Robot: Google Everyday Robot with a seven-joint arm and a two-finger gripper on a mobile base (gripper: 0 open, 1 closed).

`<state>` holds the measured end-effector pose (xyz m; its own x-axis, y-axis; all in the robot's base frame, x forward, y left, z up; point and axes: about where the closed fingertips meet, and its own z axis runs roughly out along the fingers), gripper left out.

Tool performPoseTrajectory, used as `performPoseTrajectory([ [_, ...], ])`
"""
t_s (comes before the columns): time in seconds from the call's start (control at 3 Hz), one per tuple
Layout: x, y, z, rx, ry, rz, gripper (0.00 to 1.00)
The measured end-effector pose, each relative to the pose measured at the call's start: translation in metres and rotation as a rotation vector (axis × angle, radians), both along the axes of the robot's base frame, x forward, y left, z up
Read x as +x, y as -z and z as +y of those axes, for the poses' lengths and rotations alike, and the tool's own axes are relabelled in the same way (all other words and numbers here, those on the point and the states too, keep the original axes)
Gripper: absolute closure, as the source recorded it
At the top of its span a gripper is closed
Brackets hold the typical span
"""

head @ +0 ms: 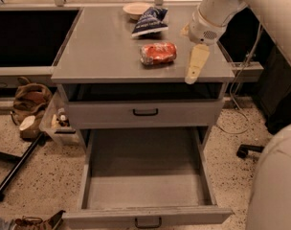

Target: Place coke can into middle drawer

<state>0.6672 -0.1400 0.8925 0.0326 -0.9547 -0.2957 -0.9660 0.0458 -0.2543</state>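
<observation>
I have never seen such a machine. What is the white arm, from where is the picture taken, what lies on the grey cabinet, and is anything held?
The white arm belongs to a mobile robot. The cream part at its end is the gripper, which grasps things; it hangs over the right front of the cabinet top and holds nothing. The single view looks down at the cabinet from the front. On top lie a coke can on its side, apart from the gripper, a dark blue chip bag and a small bowl. Below, the middle drawer stands pulled open, nothing inside.
</observation>
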Motion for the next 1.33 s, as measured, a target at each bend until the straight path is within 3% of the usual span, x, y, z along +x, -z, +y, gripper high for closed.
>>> performPoseTrajectory([
  [0.67,0.061,0.0,0.051,0.035,-0.118,-0.052,0.0],
  [1.33,0.09,0.019,0.076,0.08,-0.167,-0.026,0.0],
])
